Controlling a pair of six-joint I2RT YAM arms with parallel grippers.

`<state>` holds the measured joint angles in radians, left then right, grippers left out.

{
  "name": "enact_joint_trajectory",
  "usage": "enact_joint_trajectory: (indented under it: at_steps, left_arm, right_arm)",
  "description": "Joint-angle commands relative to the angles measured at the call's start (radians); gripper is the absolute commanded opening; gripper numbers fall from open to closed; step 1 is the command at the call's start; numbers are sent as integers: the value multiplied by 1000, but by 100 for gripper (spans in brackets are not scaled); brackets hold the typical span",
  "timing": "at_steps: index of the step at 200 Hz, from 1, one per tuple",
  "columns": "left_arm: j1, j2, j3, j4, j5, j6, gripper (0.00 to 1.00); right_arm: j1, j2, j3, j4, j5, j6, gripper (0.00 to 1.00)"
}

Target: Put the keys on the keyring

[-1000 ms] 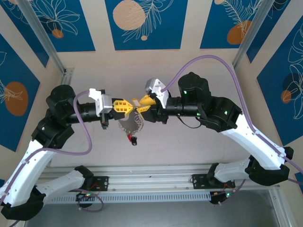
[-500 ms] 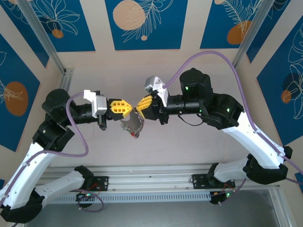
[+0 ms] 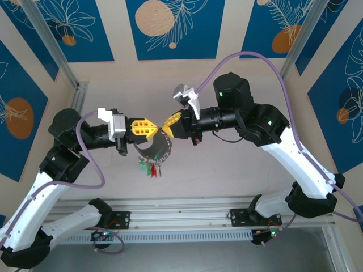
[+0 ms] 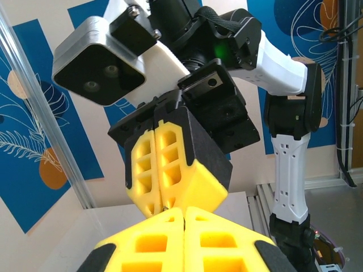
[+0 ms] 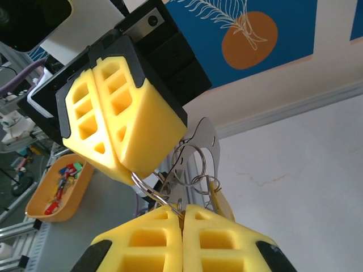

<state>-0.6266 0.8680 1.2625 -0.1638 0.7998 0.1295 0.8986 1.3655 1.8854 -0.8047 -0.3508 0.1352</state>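
The keyring, a thin grey metal hoop, hangs in the air between my two grippers, with green and red tags dangling below it. My left gripper and right gripper meet tip to tip, both shut on the hoop's wire. In the right wrist view the wire runs from the left fingers into my right gripper. Small split rings, a flat silver blade and a yellowish piece hang there. I cannot single out the keys among them. My left gripper appears just above the right fingers in that view.
An orange tray holding keys with coloured tags sits below and to the left in the right wrist view. Aluminium rails run along the near table edge by the arm bases. A metal frame post stands at the back left.
My right gripper has gone from open to shut on the hoop's wire. The left gripper drew slightly left, and the hoop with its tags now hangs lower and further left.
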Motion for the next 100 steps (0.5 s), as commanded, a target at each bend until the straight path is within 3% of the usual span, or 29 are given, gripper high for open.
enact_joint_trajectory:
  at_steps: [1, 100]
  left_arm:
    - [-4, -34, 8, 109, 35, 10, 0]
    - [-3, -24, -12, 217, 34, -9, 0]
  right_arm:
    - [-23, 45, 45, -72, -51, 56, 7]
    - [-49, 122, 112, -148, -170, 114, 18]
